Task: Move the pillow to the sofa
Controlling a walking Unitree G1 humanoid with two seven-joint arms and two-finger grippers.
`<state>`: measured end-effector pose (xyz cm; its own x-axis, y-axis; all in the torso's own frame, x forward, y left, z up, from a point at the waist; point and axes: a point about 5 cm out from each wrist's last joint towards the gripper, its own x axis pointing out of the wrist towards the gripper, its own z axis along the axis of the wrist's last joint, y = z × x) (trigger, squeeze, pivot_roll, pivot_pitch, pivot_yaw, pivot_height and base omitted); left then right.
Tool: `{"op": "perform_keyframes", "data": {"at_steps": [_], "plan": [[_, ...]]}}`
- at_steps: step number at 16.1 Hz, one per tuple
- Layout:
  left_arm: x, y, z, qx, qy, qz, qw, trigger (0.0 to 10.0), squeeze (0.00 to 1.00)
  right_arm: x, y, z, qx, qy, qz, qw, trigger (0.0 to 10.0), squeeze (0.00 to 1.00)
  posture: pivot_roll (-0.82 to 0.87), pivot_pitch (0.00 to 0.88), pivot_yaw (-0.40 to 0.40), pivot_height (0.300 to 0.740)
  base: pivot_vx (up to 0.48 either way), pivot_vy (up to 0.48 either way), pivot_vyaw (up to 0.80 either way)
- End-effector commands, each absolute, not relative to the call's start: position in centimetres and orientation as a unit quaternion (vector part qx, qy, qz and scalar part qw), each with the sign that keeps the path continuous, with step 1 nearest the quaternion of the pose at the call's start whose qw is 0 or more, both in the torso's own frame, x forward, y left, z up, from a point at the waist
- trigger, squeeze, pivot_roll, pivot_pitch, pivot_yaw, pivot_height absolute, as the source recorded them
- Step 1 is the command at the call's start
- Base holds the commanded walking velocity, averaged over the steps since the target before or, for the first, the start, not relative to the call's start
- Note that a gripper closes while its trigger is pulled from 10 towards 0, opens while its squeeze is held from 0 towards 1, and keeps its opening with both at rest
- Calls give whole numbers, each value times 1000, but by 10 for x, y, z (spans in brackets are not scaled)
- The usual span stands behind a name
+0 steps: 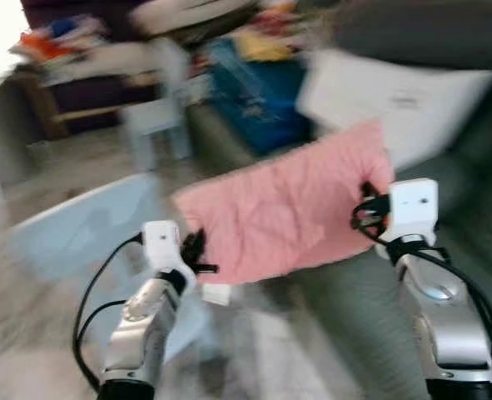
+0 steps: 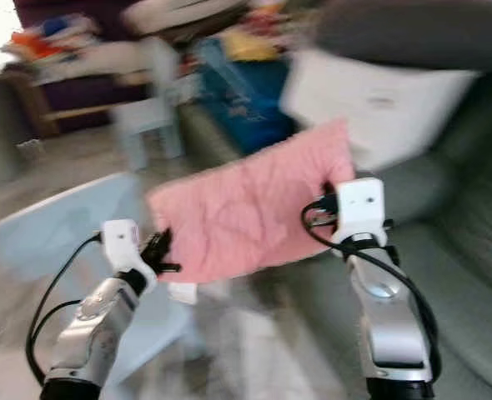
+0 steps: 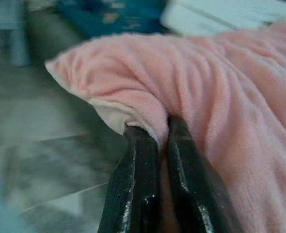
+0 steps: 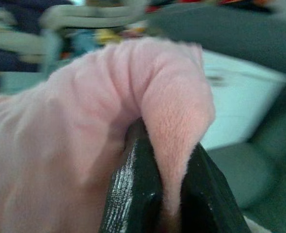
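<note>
Your pink pillow (image 1: pixel 288 217) hangs in the air, stretched flat between both grippers and above the edge of the grey sofa (image 1: pixel 471 200). Your left gripper (image 3: pixel 161 133) has its jaws pressed together on a fold at one end; your right gripper (image 4: pixel 165 160) pinches a fold at the other end. Beyond the jaws a white box (image 1: pixel 396 100) lies on the sofa, its printing too blurred to read. A blue bag (image 1: pixel 258 96) sits beside it.
</note>
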<state>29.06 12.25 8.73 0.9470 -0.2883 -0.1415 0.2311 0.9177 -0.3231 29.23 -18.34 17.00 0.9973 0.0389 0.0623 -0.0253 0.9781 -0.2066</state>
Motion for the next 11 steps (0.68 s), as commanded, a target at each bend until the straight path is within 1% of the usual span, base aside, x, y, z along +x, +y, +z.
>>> {"op": "perform_keyframes", "data": {"at_steps": [1, 5, 7, 11], "plan": [[292, 133, 91, -147, 84, -124, 978, 10000, 0, 293, -175, 178, -99, -53, 31, 993, 10000, 0, -95, 0, 4, 740, 0, 0, -712], [292, 134, 91, -154, 85, -119, 977, 10000, 0, 293, -174, 178, -98, -53, 33, 993, 10000, 0, -93, 0, 3, 740, 0, 0, -666], [293, 135, 94, -176, 81, -121, 974, 10000, 0, 294, -173, 179, -97, -54, 34, 993, 10000, 0, -91, 0, 4, 740, 0, 0, 0], [295, 136, 98, -193, 74, -127, 970, 10000, 0, 294, -172, 178, -97, -55, 34, 993, 10000, 0, -89, 0, 8, 740, 0, 0, 0]]}}
